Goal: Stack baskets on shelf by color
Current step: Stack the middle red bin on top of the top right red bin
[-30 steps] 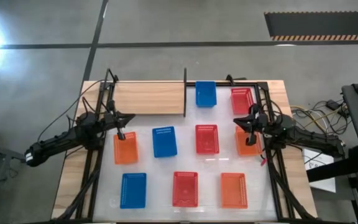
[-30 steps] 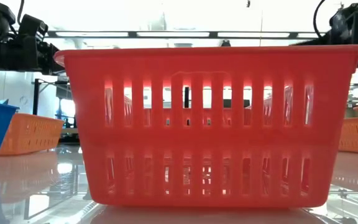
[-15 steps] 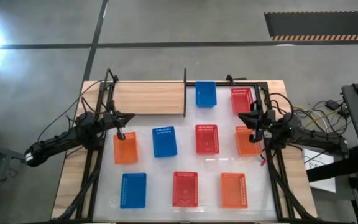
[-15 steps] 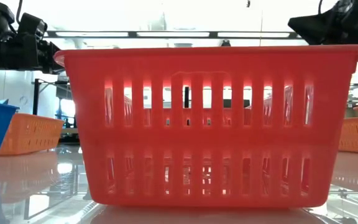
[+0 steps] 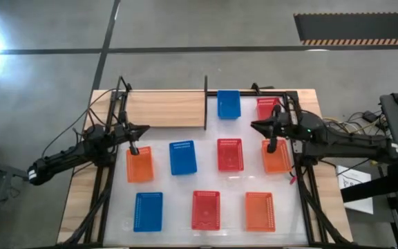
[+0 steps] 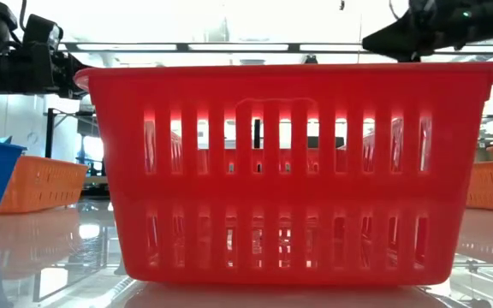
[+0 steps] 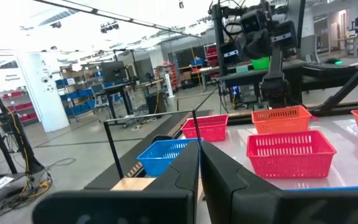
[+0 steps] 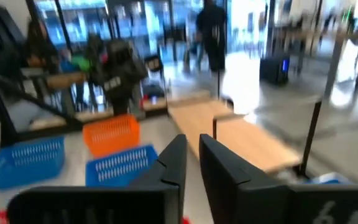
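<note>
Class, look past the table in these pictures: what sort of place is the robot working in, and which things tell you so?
Probably a robotics lab or workshop hall. The floor is bare concrete with hazard striping, and metal racks with blue storage bins stand behind the table.

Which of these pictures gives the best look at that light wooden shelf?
The high view: the whole shelf shows from above, bare, with its dark post at the end nearest the blue basket. The right wrist view shows it blurred, the left wrist view only a corner, and the low view not at all; a red basket fills it.
</note>
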Motion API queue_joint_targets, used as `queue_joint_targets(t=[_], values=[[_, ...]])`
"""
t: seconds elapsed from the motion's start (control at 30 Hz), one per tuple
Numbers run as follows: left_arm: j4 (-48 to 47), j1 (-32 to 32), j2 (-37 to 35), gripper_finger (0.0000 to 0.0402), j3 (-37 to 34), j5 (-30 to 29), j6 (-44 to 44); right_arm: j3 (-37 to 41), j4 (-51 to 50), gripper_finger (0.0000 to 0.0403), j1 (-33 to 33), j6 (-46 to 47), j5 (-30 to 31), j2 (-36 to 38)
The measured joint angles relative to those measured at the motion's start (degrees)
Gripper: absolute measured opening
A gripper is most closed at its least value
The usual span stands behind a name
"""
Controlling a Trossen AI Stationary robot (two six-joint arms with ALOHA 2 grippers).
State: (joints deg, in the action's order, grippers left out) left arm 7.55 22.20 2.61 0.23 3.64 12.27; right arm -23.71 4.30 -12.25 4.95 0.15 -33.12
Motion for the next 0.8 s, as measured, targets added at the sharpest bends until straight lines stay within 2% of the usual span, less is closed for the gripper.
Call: queue_joint_targets(t=[0.17,0.43,0.63,0.8], values=[[-0.18,0.02,0.00,0.0000,0.00,0.00,-1.42,-8.39,-11.67,0.0106,0.91,2.20,-0.04,-8.07],[2.06,0.04,0.10,0.0000,0.01,-0.02,-0.59,-14.67,-17.70,0.0201,9.26,5.84,-0.05,-19.94],[2.47,0.04,0.31,0.0000,0.00,-0.05,0.33,-21.01,-25.19,0.0220,16.99,10.31,5.50,-26.93],[2.55,0.04,0.41,0.0000,0.02,-0.05,0.28,-27.47,-32.68,0.0222,21.80,15.09,6.20,-34.56]])
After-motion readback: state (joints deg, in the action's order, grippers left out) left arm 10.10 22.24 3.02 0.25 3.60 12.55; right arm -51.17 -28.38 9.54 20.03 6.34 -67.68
